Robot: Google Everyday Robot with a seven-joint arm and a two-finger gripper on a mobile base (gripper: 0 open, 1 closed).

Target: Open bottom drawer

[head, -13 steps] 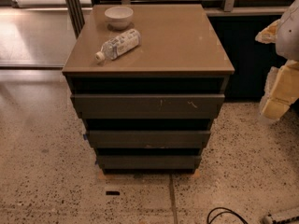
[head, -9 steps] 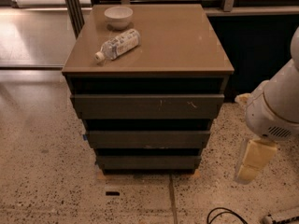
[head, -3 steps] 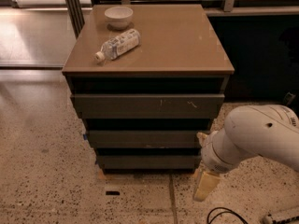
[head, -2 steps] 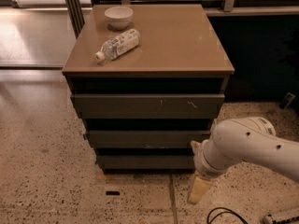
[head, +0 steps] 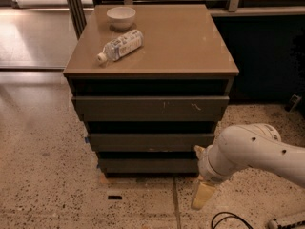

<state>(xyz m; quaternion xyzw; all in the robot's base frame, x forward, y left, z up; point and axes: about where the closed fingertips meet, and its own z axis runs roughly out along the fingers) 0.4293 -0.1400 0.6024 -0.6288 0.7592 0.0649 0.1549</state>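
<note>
The bottom drawer (head: 147,166) is the lowest and narrowest of three dark grey-brown fronts in a brown cabinet; it is pushed in and plain. Above it are the middle front (head: 150,141), with a blue bit at its left edge, and the widest top front (head: 150,108), with white scratches. My white arm (head: 252,151) reaches in from the right. My gripper (head: 202,194) hangs cream-coloured close to the floor, just right of and in front of the bottom drawer's right end.
A white bowl (head: 121,17) and a plastic bottle (head: 119,46) lying on its side rest on the cabinet top (head: 181,42). A black cable (head: 228,219) and a white strip (head: 286,221) lie on the speckled floor at the lower right. Dark wall panels stand behind.
My arm has come in from the right edge, dropped low and swung left. The gripper now hangs by the bottom drawer's right end. The drawers have not moved.
</note>
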